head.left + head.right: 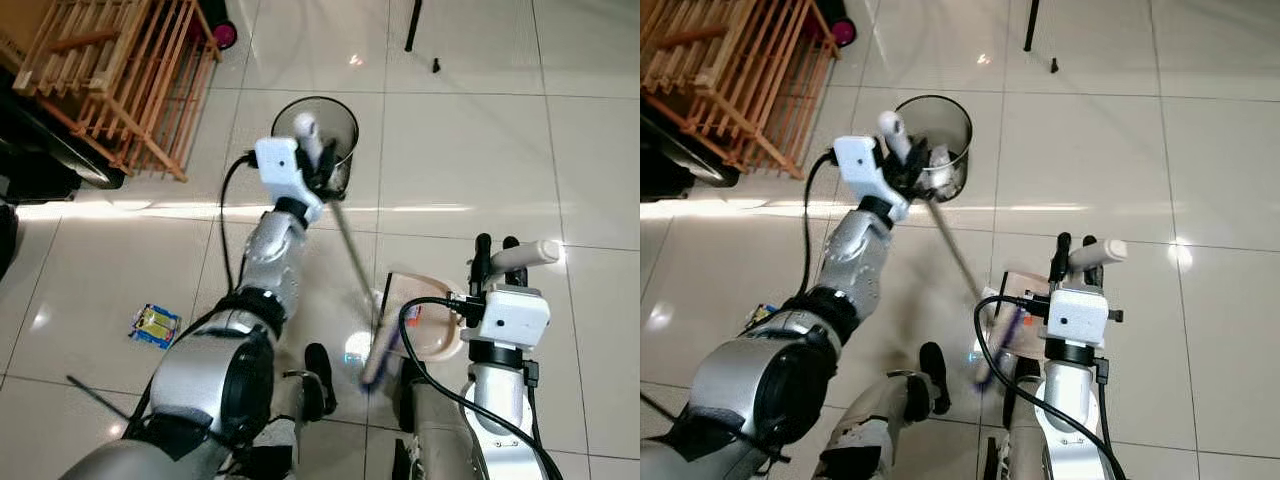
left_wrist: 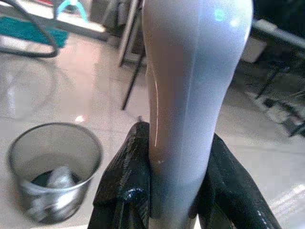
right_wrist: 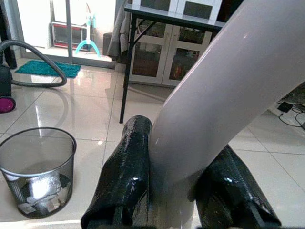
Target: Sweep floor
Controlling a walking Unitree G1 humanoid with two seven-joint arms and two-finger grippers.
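Pale floor tiles (image 1: 470,150) are lying open ahead and to the robot's right, while a wooden slatted rack (image 1: 120,80) and dark furniture are closing off the far left corner, and a thin black stand leg (image 1: 412,25) is touching down at the far edge. A black mesh waste bin (image 1: 932,145) is standing on the tiles just ahead of the robot; from the right wrist view it is holding crumpled pale scraps at the bottom, with most of its depth unfilled. The left gripper (image 1: 908,168) is reaching out beside the bin's near rim, its black fingers (image 2: 125,186) closing tight around the broom handle (image 1: 952,250), whose rounded pale tip is sticking up past them. The handle is slanting down toward the robot to the broom head (image 1: 378,352), which is blurred and hard to make out where it is meeting the dustpan (image 1: 425,315) on the floor by the robot's right leg. The right gripper (image 1: 497,262) is sitting above the dustpan, its two fingers (image 3: 125,176) clamping the pan's thick pale handle (image 3: 224,100); what is lying in the pan is partly hidden by a black cable and cannot be told. A small blue and yellow packet (image 1: 155,325) is lying on the tiles to the robot's left, well apart from the broom.
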